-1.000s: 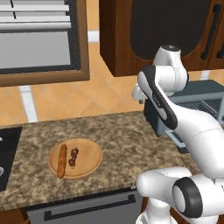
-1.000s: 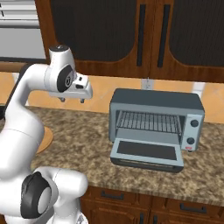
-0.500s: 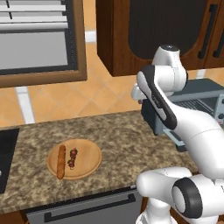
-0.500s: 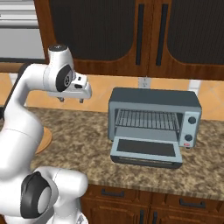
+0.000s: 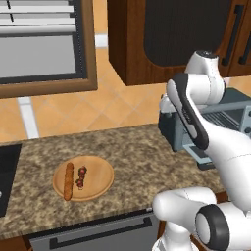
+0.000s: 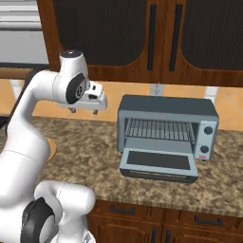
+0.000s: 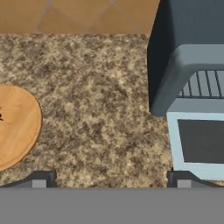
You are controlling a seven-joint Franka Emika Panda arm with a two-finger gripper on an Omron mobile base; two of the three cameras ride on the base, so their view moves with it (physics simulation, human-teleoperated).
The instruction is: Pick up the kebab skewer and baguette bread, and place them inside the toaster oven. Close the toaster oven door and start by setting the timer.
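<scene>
Broadly, the boxy grey-blue metal toaster oven (image 6: 168,130) stands at 3 o'clock on the speckled granite counter (image 5: 127,162), door dropped. At 9 o'clock, the round wooden plate (image 5: 84,178) carries the slim orange-brown baguette bread (image 5: 68,181) — probably light and crusty, best pinched mid-length — beside the thin chunk-studded kebab skewer (image 5: 81,177), likely fiddly. The two-finger gripper (image 7: 111,180) hovers wide, empty.

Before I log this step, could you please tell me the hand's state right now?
Hand: open and empty, above the bare counter.
</scene>
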